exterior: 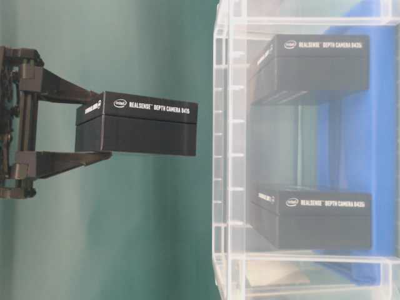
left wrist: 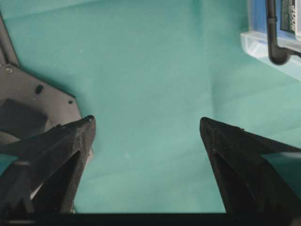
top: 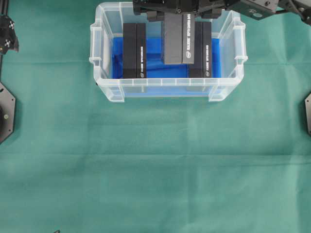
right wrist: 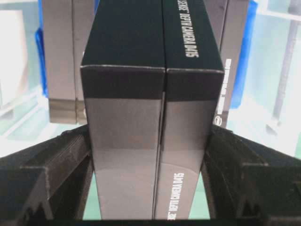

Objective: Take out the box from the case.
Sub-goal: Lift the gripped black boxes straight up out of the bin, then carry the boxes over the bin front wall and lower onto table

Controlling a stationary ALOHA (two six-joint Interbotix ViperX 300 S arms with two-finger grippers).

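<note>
The case (top: 165,90) is a clear plastic bin with a blue lining, standing at the back middle of the green cloth. My right gripper (right wrist: 148,141) is shut on a black box (right wrist: 150,94) marked RealSense, its fingers (right wrist: 61,155) pressing both long sides. In the table-level view the held box (exterior: 137,125) hangs clear of the case's rim (exterior: 219,156). From overhead the box (top: 179,41) hovers over the case's middle. Two more black boxes (top: 134,51) (top: 201,53) stand inside. My left gripper (left wrist: 146,125) is open over bare cloth, far left of the case.
Green cloth (top: 155,170) covers the table in front of the case. Black arm base plates sit at the left edge (top: 6,114) and the right edge (top: 307,114). A corner of another clear bin shows in the left wrist view.
</note>
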